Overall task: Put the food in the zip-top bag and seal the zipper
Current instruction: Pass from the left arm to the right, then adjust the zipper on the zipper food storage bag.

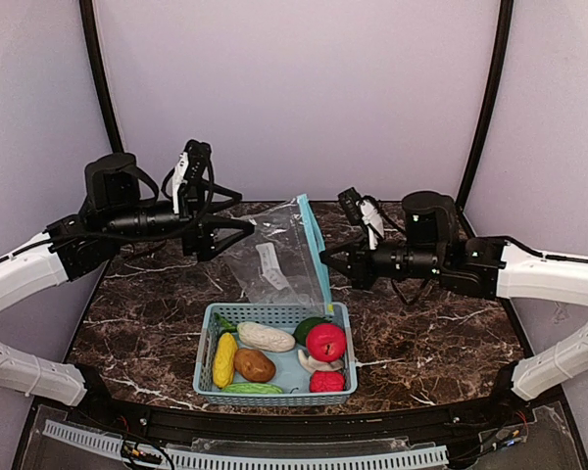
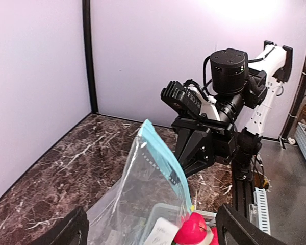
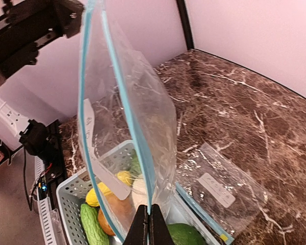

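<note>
Soft, even, lilac-tinted light fills every view, with a blown-out glare patch on the wall up and right of the bag, pale sheen on its plastic and faint shadows on the bench beside it.

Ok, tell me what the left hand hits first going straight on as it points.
Most likely the upright zip-top bag, directly ahead of the left hand; depth is uncertain.

Lab booth: lilac walls, marble tabletop
</note>
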Controlling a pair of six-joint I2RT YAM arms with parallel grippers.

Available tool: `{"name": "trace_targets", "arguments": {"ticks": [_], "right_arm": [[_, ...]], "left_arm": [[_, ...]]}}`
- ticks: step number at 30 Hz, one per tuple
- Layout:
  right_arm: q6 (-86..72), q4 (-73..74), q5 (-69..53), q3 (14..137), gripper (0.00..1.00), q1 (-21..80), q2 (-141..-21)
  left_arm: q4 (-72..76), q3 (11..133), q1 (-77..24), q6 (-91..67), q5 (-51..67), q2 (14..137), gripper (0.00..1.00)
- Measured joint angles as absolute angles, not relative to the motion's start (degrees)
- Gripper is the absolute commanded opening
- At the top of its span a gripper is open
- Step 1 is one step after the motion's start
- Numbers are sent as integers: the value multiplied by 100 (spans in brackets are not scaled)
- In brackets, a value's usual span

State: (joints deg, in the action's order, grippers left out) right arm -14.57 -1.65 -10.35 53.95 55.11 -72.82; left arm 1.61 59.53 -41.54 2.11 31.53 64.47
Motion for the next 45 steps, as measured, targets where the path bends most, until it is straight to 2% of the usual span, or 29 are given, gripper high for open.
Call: {"name": "trace_targets", "arguments": {"ticks": [8, 16, 32, 45], "right_arm": [[-1468, 604, -163, 5459, 0, 4842, -6757], [-1437, 937, 620, 5898, 0, 4670, -6759], [-2051, 104, 211, 6143, 0, 5242, -8641], [-2196, -467, -316, 6366, 0, 5443, -9037]], "left_arm": [[-5, 5959, -4130, 226, 2045, 6187, 89], [40, 6005, -4099, -329, 2021, 6587, 86], [980, 5682, -4099, -1704, 3260, 7830, 83], [1066, 5680, -4099, -2056, 3361, 8300, 81]]}}
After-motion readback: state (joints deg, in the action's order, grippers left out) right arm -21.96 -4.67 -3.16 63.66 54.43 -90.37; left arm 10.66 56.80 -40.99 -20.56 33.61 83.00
